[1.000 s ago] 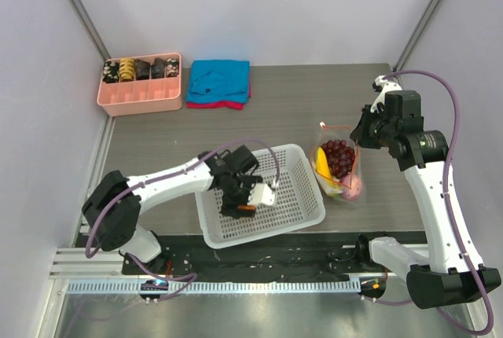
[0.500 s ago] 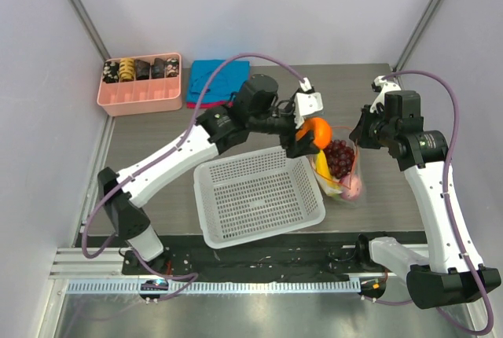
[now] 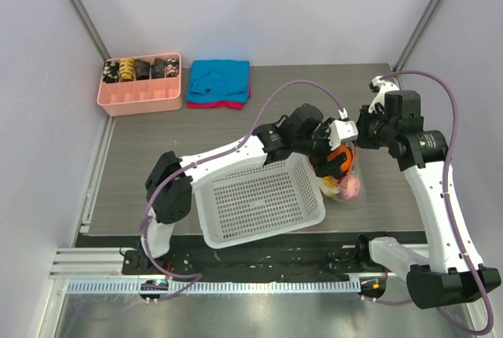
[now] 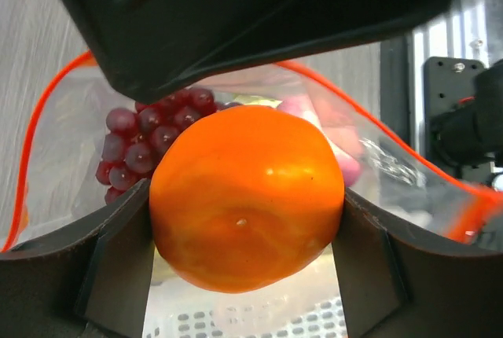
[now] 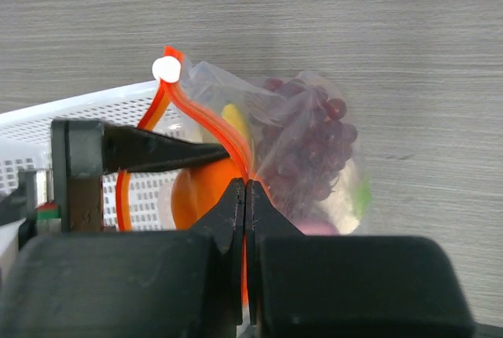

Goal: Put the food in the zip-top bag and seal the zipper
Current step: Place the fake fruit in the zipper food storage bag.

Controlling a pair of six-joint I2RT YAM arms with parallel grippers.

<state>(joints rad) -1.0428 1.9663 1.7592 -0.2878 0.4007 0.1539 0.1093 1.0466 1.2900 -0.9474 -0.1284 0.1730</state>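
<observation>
My left gripper (image 3: 339, 157) is opening around the orange (image 4: 247, 196) in the open mouth of the zip-top bag (image 3: 346, 181), which lies right of the white basket. The orange also shows in the top view (image 3: 339, 156) and in the right wrist view (image 5: 206, 193). Inside the bag are dark purple grapes (image 4: 145, 137), something yellow (image 5: 234, 122) and a pink-purple piece (image 3: 350, 188). My right gripper (image 5: 247, 190) is shut on the orange-red zipper (image 5: 211, 130) at the bag's right edge and holds the mouth up.
A white mesh basket (image 3: 259, 200) stands left of the bag, with nothing showing in it. A pink tray (image 3: 141, 82) with dark items and a blue-and-red folded cloth (image 3: 220, 82) lie at the back. Walls close in both sides.
My left gripper lifted the orange out of the basket, carried it right over the bag, and has now lowered it into the bag's mouth. The right arm has stayed put.
</observation>
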